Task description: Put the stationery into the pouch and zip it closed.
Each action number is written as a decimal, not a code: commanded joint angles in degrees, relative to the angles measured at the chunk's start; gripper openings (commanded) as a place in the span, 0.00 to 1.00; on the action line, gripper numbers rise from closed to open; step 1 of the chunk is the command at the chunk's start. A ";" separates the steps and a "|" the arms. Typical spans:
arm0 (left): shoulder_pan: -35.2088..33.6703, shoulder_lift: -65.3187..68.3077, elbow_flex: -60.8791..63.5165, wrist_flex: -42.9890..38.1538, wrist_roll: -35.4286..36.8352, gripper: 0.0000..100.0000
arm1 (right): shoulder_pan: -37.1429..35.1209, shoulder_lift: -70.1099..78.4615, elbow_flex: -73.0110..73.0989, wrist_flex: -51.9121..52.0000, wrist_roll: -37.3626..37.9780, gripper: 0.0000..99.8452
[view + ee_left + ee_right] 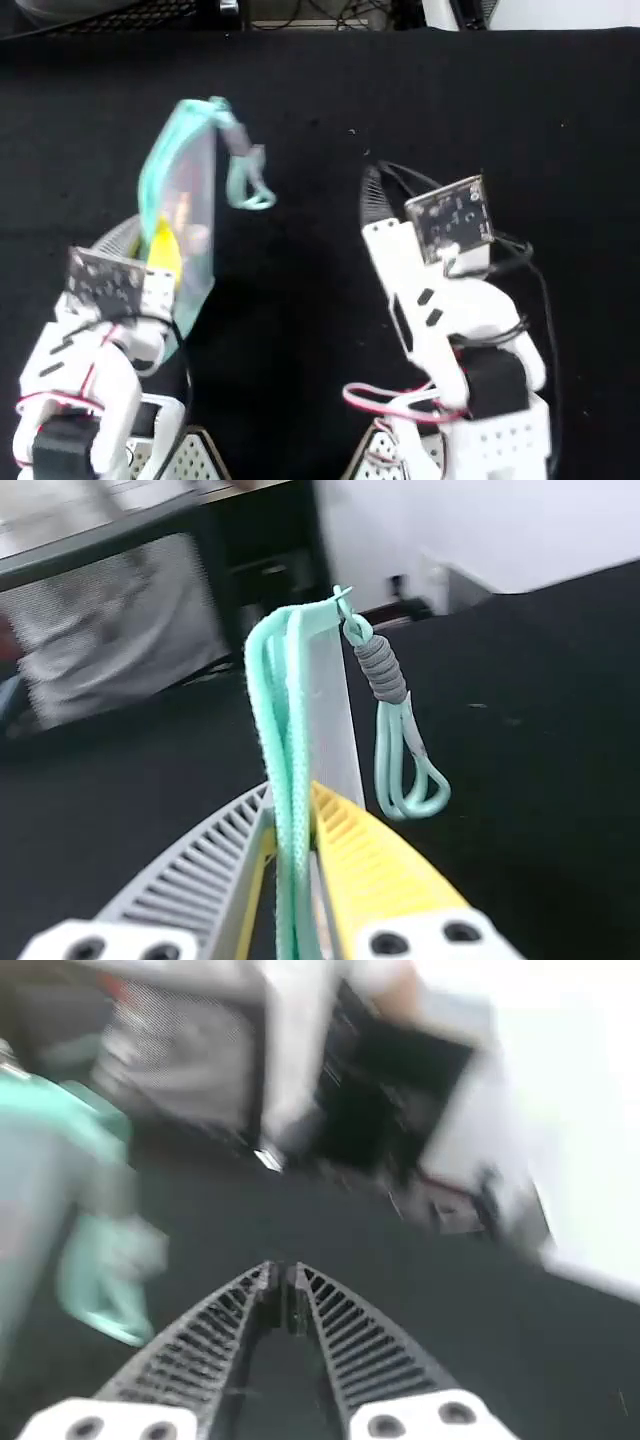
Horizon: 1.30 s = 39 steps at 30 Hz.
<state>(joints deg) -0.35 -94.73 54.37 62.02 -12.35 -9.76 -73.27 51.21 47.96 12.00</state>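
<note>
I see the black table (pixel 320 90) beneath both arms. The mint-edged clear pouch (pixel 185 190) stands on edge at my left, pinched along its zipper edge by the left gripper (pixel 290 802). The right gripper (pixel 283 1288) is closed on nothing, well apart. The pouch's cord loop (pixel 405 770) dangles from its far corner.

Two arms work at one black table (pixel 470 100): the left arm (pixel 85 365) and the right arm (pixel 460 320). Each carries one gripper, two in all: the left gripper (pixel 290 792), with one grey finger (pixel 195 865) and one yellow finger (pixel 370 860), and the right gripper (pixel 285 1282), with two black fingers (pixel 190 1350). There is one translucent pouch (pixel 188 190) and one looped zipper pull cord (pixel 405 765).
</note>
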 commanded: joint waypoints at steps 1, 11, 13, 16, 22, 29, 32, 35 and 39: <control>-6.73 -0.62 -8.04 -0.44 -0.62 0.03 | 6.77 -3.74 13.49 -4.57 0.88 0.01; -8.75 6.42 3.30 -23.91 -0.62 0.03 | 16.62 -22.46 39.08 -7.30 0.88 0.01; -8.66 11.08 8.48 -30.68 -0.62 0.03 | 16.09 -27.03 41.19 -2.64 0.88 0.01; -4.97 19.96 13.85 -40.00 -0.62 0.03 | 15.12 -34.15 45.32 1.14 0.88 0.01; 7.78 40.79 12.97 -47.38 -0.53 0.03 | 14.95 -32.04 45.41 3.25 0.35 0.01; 14.81 59.60 0.84 -48.00 -0.18 0.04 | 14.86 -29.58 45.49 4.13 0.35 0.01; 18.24 64.79 -1.80 -47.91 0.09 0.11 | 14.86 -29.32 45.58 4.13 0.35 0.01; 20.09 66.29 -2.68 -47.91 4.40 0.19 | 14.86 -29.23 45.58 4.04 0.35 0.01; 20.18 66.29 -5.14 -45.63 8.09 0.19 | 14.86 -29.23 45.58 3.96 0.35 0.01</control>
<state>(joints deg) 19.25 -28.44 53.49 14.81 -6.55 5.63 -102.73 96.66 52.09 12.62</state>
